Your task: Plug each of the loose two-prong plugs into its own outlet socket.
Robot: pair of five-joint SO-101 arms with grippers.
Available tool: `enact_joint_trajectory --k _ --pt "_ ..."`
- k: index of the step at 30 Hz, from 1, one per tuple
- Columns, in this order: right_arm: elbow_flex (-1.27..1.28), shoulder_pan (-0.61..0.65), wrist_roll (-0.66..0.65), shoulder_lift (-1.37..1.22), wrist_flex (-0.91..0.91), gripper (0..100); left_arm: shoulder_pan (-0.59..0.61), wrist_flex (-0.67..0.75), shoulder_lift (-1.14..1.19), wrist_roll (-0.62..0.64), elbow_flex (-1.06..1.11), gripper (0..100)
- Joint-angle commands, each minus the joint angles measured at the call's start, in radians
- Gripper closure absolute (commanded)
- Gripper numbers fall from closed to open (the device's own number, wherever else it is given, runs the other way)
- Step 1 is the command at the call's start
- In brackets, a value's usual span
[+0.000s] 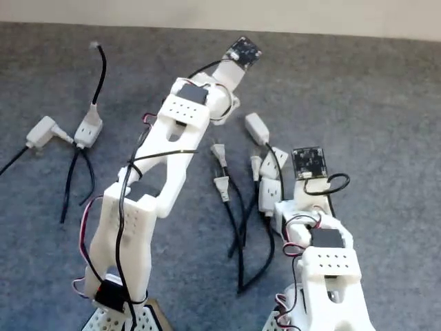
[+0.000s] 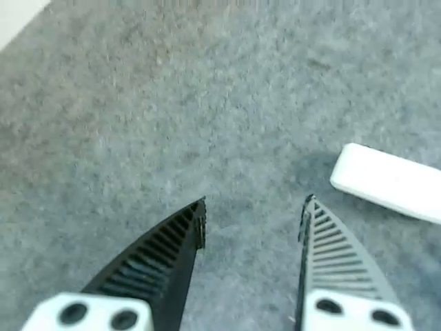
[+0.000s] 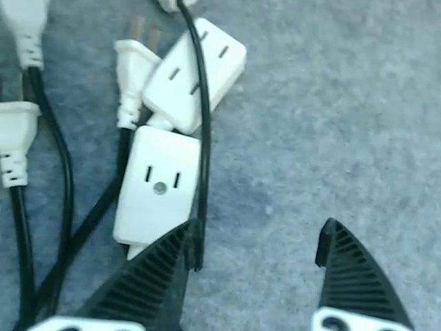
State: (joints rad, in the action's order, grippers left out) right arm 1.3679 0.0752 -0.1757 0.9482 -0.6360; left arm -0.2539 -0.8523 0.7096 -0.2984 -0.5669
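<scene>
Loose white two-prong plugs (image 1: 219,153) (image 1: 221,185) on black cords lie mid-table, beside white outlet sockets (image 1: 256,127) (image 1: 269,193). My right gripper (image 3: 260,227) hangs open over the carpet next to a three-hole socket (image 3: 157,183); one black finger (image 3: 162,265) touches a black cord (image 3: 203,138). A four-slot socket (image 3: 195,65) and a plug with bare prongs (image 3: 134,58) lie just beyond. My left gripper (image 2: 255,200) is open above bare carpet, with the end of a white socket (image 2: 386,183) off to one side of it. Nothing is held.
At the far left lie an angled white plug (image 1: 43,132) and a small white socket (image 1: 88,127) with black cords. Cords from the middle cluster trail toward the front edge (image 1: 241,262). Grey carpet (image 1: 386,103) covers the table.
</scene>
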Motion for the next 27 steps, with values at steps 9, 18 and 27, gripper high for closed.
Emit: enact_joint_trajectory --k 9,18,27 --pt "-0.176 0.111 0.043 0.018 -0.151 73.5 0.269 -0.456 -0.082 0.014 -0.236 77" --pt "-0.426 0.219 0.114 -0.328 -0.200 73.5 0.665 -0.654 -0.084 0.009 -0.455 77" --pt "-0.466 0.341 0.184 -0.568 -0.170 73.5 0.908 -0.644 -0.082 -0.175 -0.452 77"
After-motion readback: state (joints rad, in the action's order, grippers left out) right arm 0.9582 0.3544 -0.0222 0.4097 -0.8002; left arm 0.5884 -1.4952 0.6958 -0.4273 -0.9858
